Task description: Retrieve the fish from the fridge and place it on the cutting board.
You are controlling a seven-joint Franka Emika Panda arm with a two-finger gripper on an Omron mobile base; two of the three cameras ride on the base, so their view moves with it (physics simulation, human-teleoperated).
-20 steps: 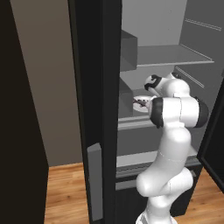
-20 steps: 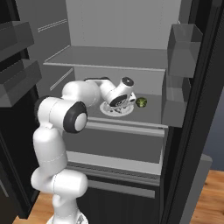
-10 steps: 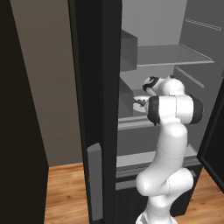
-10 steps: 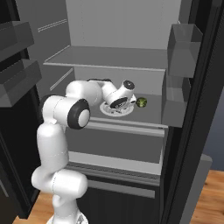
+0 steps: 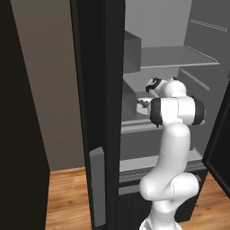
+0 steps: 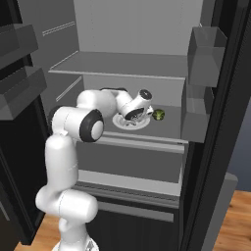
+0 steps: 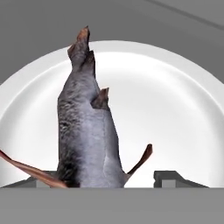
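Reaching arm: the gripper [image 6: 136,119] is inside the fridge [image 6: 127,73], low over a white plate [image 6: 123,120] on the middle shelf.
Gripper state: the hand view shows the two dark fingertips [image 7: 175,179] at the bottom edge, set apart, with the fish [image 7: 87,131] between them; whether they press on it cannot be told.
Hand view: the fish lies on the white plate [image 7: 175,100], grey body running away from the gripper, reddish-brown fins at its near end and a tapered tip at the far end. It sits closer to the left fingertip than to the right one.
Right base view: the hand tilts down over the plate and hides the fish; a small dark-green ball [image 6: 158,115] rests on the same shelf just beside the plate, on its right.
Left base view: the gripper [image 5: 143,103] shows past the black door edge; the arm's elbow [image 5: 177,111] covers most of the plate.
Fridge door: open, with grey door bins [image 6: 203,49] on the right.
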